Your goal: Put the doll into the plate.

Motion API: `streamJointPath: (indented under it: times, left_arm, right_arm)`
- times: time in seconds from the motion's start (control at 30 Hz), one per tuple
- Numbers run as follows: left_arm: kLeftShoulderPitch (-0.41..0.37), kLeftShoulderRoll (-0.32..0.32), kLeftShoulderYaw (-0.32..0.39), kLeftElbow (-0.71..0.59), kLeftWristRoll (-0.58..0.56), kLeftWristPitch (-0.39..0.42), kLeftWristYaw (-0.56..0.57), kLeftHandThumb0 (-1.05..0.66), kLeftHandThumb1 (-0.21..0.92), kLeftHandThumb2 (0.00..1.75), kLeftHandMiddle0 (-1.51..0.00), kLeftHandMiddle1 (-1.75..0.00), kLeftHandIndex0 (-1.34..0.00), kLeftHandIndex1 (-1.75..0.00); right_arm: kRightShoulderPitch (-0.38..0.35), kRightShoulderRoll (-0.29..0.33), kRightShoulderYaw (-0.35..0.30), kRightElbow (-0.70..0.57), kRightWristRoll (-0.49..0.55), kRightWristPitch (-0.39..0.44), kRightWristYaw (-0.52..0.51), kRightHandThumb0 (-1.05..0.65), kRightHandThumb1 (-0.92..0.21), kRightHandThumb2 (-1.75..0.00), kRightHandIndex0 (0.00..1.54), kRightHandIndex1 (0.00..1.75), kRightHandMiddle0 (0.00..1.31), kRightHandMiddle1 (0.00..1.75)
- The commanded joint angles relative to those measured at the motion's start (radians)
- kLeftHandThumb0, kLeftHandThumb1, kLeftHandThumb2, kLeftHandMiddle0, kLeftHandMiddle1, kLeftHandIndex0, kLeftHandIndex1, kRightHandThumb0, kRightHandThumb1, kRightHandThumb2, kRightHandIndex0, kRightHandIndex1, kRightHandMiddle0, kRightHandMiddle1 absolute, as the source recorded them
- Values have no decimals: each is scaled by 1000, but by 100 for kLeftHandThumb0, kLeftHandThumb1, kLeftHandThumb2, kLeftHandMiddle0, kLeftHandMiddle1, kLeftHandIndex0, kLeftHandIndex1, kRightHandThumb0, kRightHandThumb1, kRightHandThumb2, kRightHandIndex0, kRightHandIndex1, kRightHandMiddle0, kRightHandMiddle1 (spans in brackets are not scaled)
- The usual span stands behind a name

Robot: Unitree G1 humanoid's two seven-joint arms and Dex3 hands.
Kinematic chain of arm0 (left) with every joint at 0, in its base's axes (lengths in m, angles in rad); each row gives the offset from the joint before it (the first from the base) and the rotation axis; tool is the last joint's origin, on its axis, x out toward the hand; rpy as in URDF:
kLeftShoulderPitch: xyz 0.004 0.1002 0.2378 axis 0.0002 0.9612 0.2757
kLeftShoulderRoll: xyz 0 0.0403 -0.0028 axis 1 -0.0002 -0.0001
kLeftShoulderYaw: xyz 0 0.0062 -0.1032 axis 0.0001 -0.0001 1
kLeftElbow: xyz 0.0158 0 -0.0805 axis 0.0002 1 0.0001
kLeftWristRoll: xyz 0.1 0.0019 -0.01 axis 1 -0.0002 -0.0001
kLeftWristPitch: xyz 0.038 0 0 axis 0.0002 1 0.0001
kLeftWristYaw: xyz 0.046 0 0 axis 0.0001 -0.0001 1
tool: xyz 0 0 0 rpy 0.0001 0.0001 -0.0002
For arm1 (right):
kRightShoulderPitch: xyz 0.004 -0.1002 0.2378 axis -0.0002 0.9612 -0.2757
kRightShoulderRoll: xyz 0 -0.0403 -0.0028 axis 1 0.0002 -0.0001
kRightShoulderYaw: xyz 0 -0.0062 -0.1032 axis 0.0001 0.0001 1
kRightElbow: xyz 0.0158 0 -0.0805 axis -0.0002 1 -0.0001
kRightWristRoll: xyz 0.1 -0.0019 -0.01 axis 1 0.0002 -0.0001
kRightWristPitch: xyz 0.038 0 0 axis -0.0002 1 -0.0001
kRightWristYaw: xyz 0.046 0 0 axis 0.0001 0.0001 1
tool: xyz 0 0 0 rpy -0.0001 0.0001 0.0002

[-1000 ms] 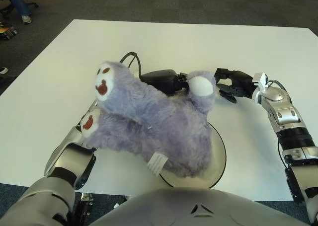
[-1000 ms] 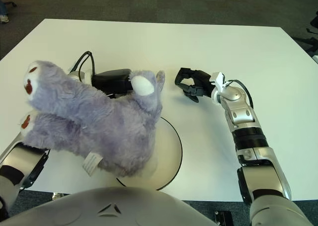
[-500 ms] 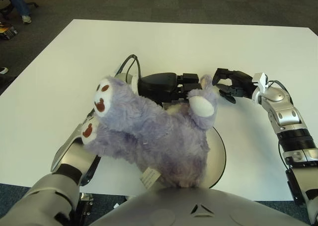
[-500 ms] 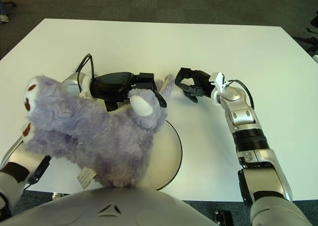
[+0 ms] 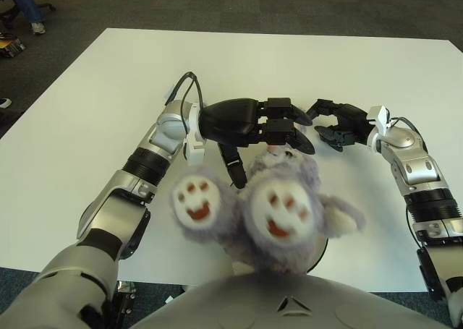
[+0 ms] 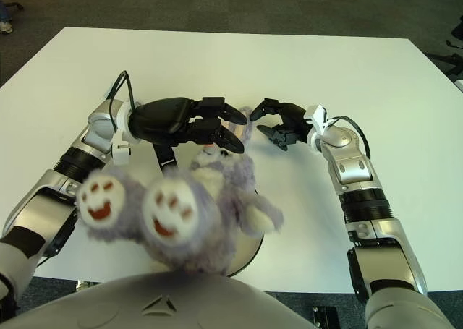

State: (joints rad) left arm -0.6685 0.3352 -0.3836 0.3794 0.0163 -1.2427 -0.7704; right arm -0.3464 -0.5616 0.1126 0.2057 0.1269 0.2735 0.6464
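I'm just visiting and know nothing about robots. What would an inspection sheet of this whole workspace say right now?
Surface: white table.
Job's things: purple doll, feet toward the camera, covering most of the plate.
Clutter: nothing seen.
Hands: left hand just behind the doll, fingers open; right hand beside it, on its right, holding nothing.
Cables: black cable looped at left wrist.
Surroundings: dark carpet; a person's legs at far left.

You see a broad white rectangular tabletop (image 5: 108,83) on dark grey carpet floor (image 5: 289,3); beyond its far left corner, a seated person's legs (image 5: 25,3) in jeans.
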Motion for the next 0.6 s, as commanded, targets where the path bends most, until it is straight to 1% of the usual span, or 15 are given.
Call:
streamJointPath:
  times: [0.0, 0.13, 0.23, 0.3, 0.4, 0.57]
  left_arm:
    - [-38, 16, -7, 18, 18, -25, 20, -60, 76, 60, 0, -44, 0, -75]
    - [-47, 25, -13, 26, 33, -37, 28, -60, 75, 59, 0, -40, 0, -68]
    - [-53, 35, -19, 24, 42, -30, 32, -61, 75, 58, 0, -37, 0, -60]
    - [-55, 39, -22, 23, 44, -28, 35, -63, 78, 56, 0, -35, 0, -57]
    - [-57, 47, -27, 17, 43, -20, 36, -66, 85, 49, -1, -30, 0, -50]
    - [-60, 54, -40, 6, 40, -2, 37, -66, 89, 45, -1, -25, 0, -45]
  right_arm:
    - [83, -1, 42, 35, -47, 72, 3, -50, -57, -86, 122, 175, 19, 124]
    - [88, -3, 49, 22, -68, 71, -24, -57, -58, -81, 123, 175, 20, 122]
    - [91, -4, 54, 12, -79, 74, -34, -61, -59, -77, 123, 175, 20, 121]
    - [94, -3, 55, 3, -82, 78, -37, -63, -59, -75, 123, 175, 21, 119]
    - [96, -3, 57, -6, -81, 86, -38, -65, -59, -72, 123, 175, 22, 118]
    - [98, -1, 51, -26, -65, 118, -30, -66, -58, -70, 123, 175, 24, 119]
